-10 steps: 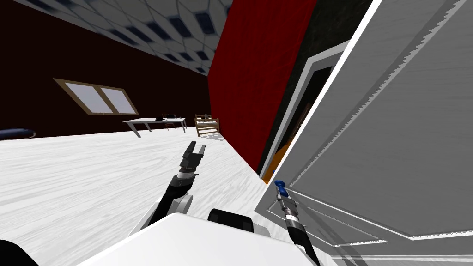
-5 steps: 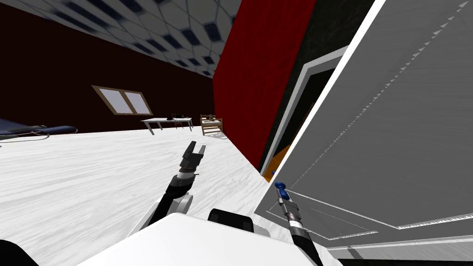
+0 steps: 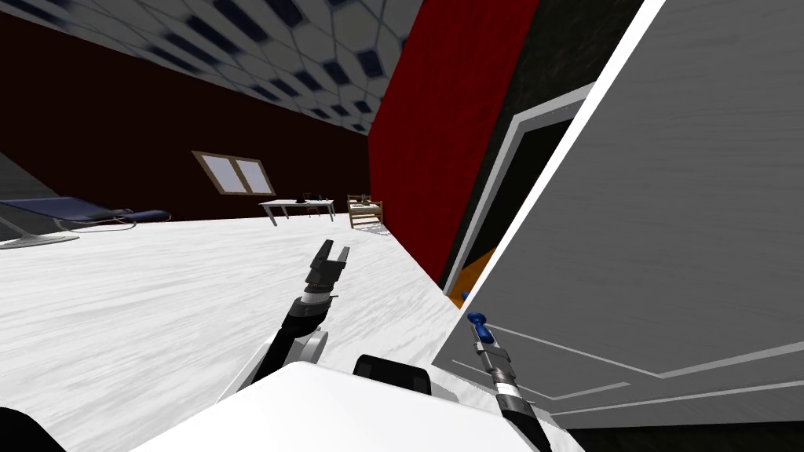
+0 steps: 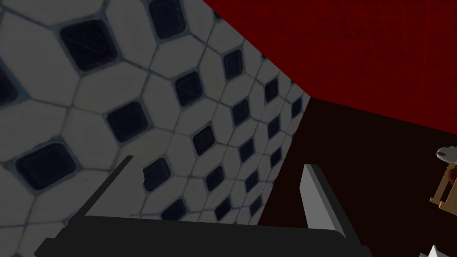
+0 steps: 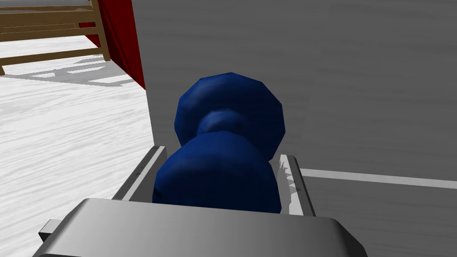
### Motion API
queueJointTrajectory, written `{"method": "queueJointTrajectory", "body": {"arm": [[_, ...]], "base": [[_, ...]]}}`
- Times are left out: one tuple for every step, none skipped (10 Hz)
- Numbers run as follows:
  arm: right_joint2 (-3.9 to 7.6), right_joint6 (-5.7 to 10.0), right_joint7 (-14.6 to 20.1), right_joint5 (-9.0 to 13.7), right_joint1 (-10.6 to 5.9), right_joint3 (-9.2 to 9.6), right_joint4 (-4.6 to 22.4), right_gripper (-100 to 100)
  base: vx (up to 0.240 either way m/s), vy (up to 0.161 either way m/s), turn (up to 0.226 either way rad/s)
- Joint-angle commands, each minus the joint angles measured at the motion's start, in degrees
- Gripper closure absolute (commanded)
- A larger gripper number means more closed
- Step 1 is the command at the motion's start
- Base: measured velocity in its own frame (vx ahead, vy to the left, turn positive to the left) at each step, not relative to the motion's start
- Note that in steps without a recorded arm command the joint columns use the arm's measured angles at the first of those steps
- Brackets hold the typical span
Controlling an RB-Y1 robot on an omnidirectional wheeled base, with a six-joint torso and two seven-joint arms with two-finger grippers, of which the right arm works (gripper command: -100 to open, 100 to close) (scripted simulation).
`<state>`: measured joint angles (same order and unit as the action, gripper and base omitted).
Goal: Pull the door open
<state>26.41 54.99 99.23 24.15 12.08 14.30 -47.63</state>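
Right wrist view: right gripper [image 5: 221, 152] clamped on blue knob [image 5: 230, 111] of grey door [image 5: 339, 80]; left gripper [image 4: 219, 161] apart.

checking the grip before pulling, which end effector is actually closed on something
The right end effector, its fingers pressing the sides of the blue knob on the grey door. The left end effector is open, holding nothing.

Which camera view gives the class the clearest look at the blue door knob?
The right wrist view: the blue knob sits large and central against the grey door, the right gripper shut on its sides. The head view shows the knob small at the door's edge. The left wrist view faces elsewhere, left gripper open.
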Motion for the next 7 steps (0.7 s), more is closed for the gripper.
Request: {"method": "queueJointTrajectory", "body": {"arm": [[0.63, 1.51, 1.01, -0.50, 0.51, 0.79, 0.51, 100], [1.10, 2.39, 1.63, -0.80, 0.86, 1.24, 0.74, 100], [1.58, 3.28, 2.28, -1.10, 1.23, 1.71, 0.97, 100], [2.05, 4.16, 2.91, -1.39, 1.59, 2.16, 1.19, 100], [2.49, 4.98, 3.50, -1.67, 1.92, 2.59, 1.40, 100], [2.88, 5.70, 4.01, -1.91, 2.21, 2.96, 1.59, 100], [3.05, 6.01, 4.24, -2.01, 2.34, 3.13, 1.67, 100]], "base": [[-0.168, -0.065, 0.130], [-0.191, -0.049, 0.131], [-0.213, -0.042, 0.124], [-0.208, -0.066, 0.138], [-0.206, -0.091, 0.123], [-0.186, -0.033, 0.112], [-0.167, -0.013, 0.056]]}}
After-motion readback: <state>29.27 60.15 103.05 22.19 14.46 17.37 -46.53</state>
